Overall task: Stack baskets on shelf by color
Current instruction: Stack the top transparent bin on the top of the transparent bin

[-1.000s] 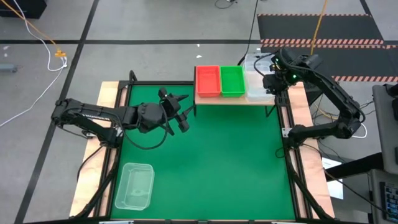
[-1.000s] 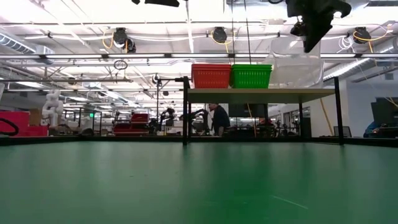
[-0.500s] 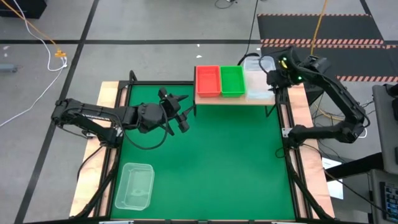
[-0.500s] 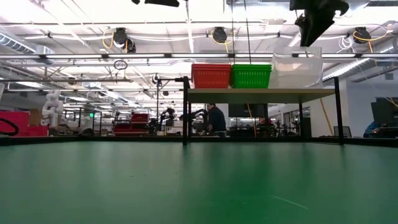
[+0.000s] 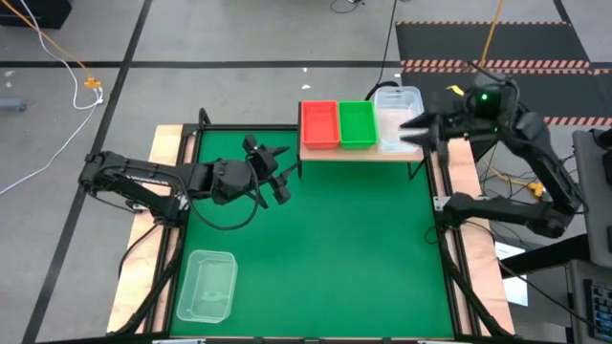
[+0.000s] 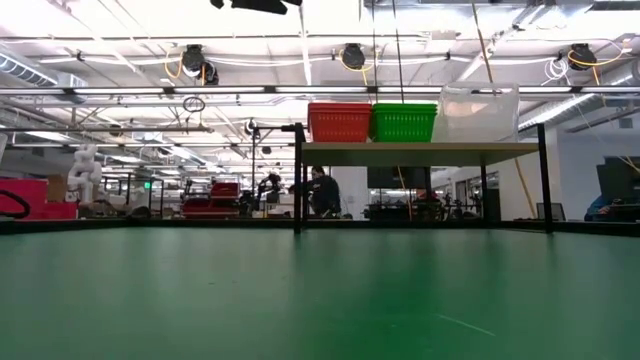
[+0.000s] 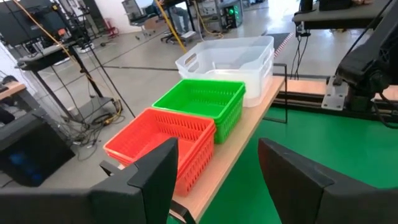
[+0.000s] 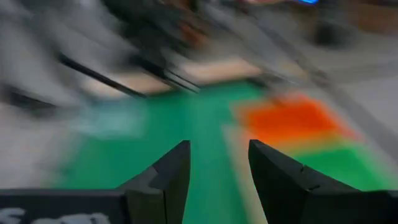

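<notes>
Wooden-topped shelf (image 5: 363, 151) stands at the far edge of the green mat (image 5: 335, 248); on it sit, side by side and touching, an orange-red basket stack (image 5: 319, 124), a green basket stack (image 5: 357, 124) and a clear basket stack (image 5: 397, 117); how many bins each stack holds cannot be counted from these views, though the left wrist view suggests nested rims in the clear one. One clear basket (image 5: 207, 285) lies apart, on the mat near the front left corner, upright and untouched.

Right gripper (image 5: 413, 131) hovers at the right end of the shelf, just beside the clear stack, fingers parted and holding nothing; its wrist view is motion-blurred, so its exact aim cannot be told. Left gripper (image 5: 277, 170) waits above the mat just left of the shelf's left legs, fingers apart and empty, pointed toward the shelf.

Judgement: the red and green groups look finished; the step in hand appears to be the close of a placement onto the clear stack; the remaining work is the lone clear basket. The next move calls for a gripper, likely the left as the nearer arm, to reach the front left corner, take the basket by a rim wall, carry it level over the shelf and nest it squarely into the clear stack.
</notes>
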Available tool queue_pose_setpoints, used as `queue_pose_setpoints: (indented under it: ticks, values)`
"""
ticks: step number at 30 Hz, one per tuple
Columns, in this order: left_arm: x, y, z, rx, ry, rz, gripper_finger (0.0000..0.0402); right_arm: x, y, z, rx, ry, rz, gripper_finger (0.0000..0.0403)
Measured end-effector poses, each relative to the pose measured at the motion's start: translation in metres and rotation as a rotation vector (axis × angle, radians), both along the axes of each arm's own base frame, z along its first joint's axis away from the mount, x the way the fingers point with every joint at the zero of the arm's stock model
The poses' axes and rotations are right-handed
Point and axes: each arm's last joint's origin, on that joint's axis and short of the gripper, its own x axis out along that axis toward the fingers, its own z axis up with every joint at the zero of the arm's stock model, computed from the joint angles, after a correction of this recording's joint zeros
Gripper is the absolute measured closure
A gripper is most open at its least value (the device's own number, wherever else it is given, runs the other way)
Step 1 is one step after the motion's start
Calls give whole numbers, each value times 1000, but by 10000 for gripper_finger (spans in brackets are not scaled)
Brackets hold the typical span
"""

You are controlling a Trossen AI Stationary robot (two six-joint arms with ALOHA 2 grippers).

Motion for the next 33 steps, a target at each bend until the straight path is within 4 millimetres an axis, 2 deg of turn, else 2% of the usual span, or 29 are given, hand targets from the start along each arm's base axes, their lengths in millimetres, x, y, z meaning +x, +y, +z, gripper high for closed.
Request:
queue_pose_setpoints:
  ticks: [3,5,7,11,15,19,24,27,33]
  values:
    - [-2,0,-6,-13,54,5,179,14,1,-5,168,-172,217,242]
    - [-4,0,-14,-75,95,31,179,25,3,-15,257,-193,232,244]
    - [-7,-4,-22,-140,125,47,179,34,11,-33,254,-176,201,251]
    - [-31,-40,-28,-260,192,-12,197,41,39,-72,149,-190,191,269]
    - [-55,-80,-36,-387,262,-105,244,49,68,-118,72,-323,251,291]
    - [-75,-107,-46,-540,417,-216,285,62,92,-159,67,-420,354,314]
    - [-91,-125,-61,-688,625,-212,303,81,118,-191,55,-292,481,338]
    - [-92,-138,-67,-821,658,-214,300,90,135,-206,6,-230,552,348]
    - [-88,-178,-89,-1019,778,-242,291,105,155,-232,-159,-144,527,361]
